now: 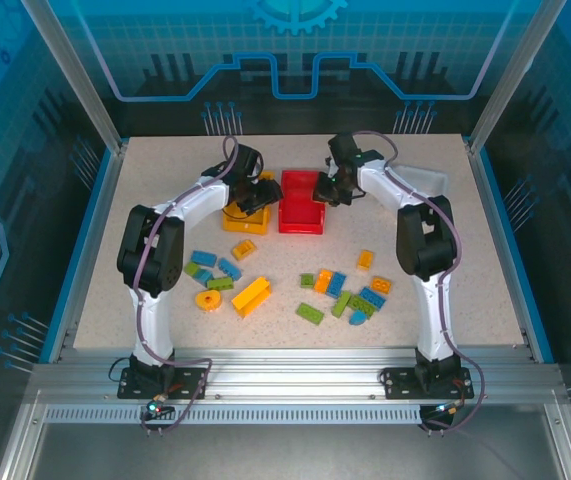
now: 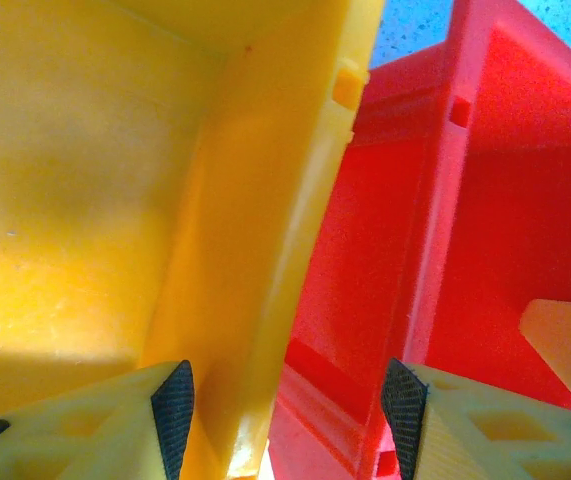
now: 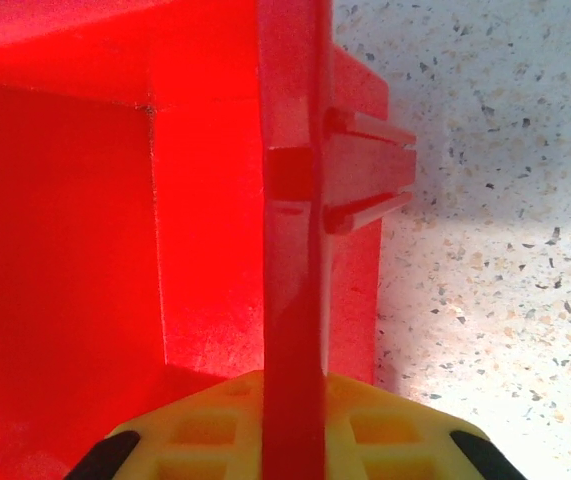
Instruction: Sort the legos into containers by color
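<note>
Speckled desk (image 1: pixel 465 210): legos (image 1: pixel 251 296) all loose, none seen binned.
My left fingers (image 2: pixel 173 405) gaped astride the yellow bin (image 2: pixel 85 200) wall, my right fingers (image 3: pixel 115 455) gripped the red bin (image 3: pixel 65 220) wall; the left held nothing.

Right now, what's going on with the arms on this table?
Both arms are at the bins, not the bricks. The left gripper is open, straddling the adjoining walls of the yellow bin and red bin. The right gripper is nearly shut, gripping another wall of the red bin. The legos lie loose on the table, unsorted.
</note>
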`<action>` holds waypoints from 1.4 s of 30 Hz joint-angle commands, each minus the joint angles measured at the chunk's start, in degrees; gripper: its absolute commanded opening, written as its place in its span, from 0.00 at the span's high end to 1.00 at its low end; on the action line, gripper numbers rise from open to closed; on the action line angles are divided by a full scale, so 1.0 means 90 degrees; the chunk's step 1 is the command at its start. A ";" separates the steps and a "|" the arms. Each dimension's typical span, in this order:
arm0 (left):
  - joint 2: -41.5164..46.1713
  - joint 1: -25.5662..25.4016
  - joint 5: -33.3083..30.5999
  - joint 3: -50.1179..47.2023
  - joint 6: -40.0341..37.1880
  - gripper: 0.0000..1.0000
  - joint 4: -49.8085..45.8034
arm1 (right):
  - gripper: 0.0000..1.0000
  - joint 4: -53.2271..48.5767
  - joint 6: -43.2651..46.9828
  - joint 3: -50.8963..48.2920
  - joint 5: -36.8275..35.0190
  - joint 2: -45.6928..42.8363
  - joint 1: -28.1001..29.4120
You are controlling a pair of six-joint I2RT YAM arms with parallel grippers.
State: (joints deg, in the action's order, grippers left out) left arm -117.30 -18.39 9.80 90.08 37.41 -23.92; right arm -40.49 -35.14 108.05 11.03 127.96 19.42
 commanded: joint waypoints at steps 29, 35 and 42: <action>0.1987 -0.0464 -0.0217 -0.0756 -0.0321 0.36 0.0239 | 0.41 0.1745 -0.3414 -0.4149 -0.0796 -0.3676 -0.3016; 0.3667 -0.1821 -0.0826 -0.1991 -0.0962 0.32 0.0670 | 0.40 0.1664 -0.3796 -0.3849 -0.0743 -0.2996 -0.3283; 0.4867 -0.3317 -0.1429 -0.2920 -0.1001 0.32 0.1136 | 0.45 0.1420 -0.3870 -0.3105 -0.0570 -0.2034 -0.3418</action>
State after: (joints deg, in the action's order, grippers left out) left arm -76.38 -45.69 1.45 66.50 30.09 -16.56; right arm -26.13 -68.62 76.84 4.78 107.22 -10.50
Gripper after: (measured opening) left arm 0.681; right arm 0.561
